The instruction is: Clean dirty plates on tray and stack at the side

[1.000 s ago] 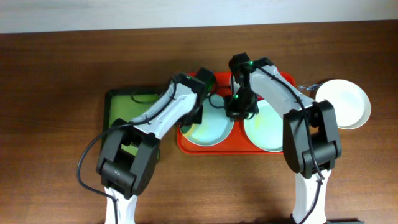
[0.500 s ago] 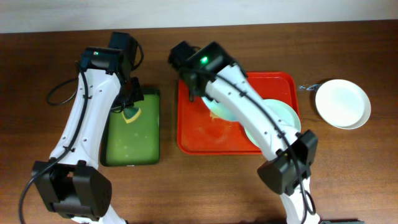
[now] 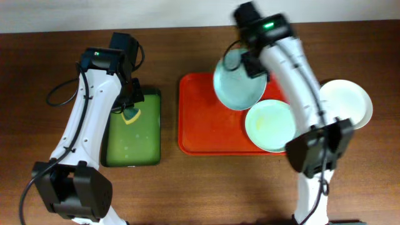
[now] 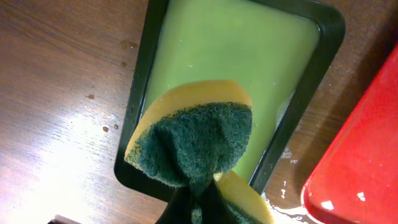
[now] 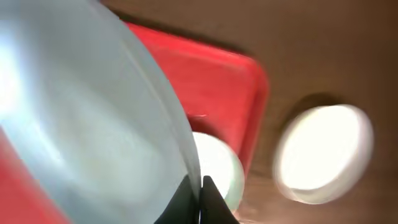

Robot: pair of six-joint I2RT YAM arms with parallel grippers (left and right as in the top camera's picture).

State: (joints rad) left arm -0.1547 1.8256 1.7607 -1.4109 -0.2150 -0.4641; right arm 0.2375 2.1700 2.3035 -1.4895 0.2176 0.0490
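My right gripper (image 3: 245, 62) is shut on the rim of a pale mint plate (image 3: 236, 84) and holds it lifted above the red tray (image 3: 206, 125); the plate fills the left half of the right wrist view (image 5: 81, 124), pinched at the fingertips (image 5: 200, 186). A second plate with yellowish smears (image 3: 270, 126) lies on the tray's right part, also in the right wrist view (image 5: 217, 165). A white plate (image 3: 345, 103) rests on the table to the right of the tray, also in the right wrist view (image 5: 323, 152). My left gripper (image 4: 199, 202) is shut on a yellow-and-green sponge (image 4: 199, 140) over the green tray (image 4: 242, 56).
The dark-rimmed green tray (image 3: 131, 147) holds pale green liquid, left of the red tray. Water drops lie on the wood (image 4: 286, 155) between the two trays. A cable (image 3: 59, 97) loops beside the left arm.
The right arm has swung right and lifted the mint plate off the tray's left part, leaving the smeared plate on the tray. The left arm holds still over the green tray since half a second ago.
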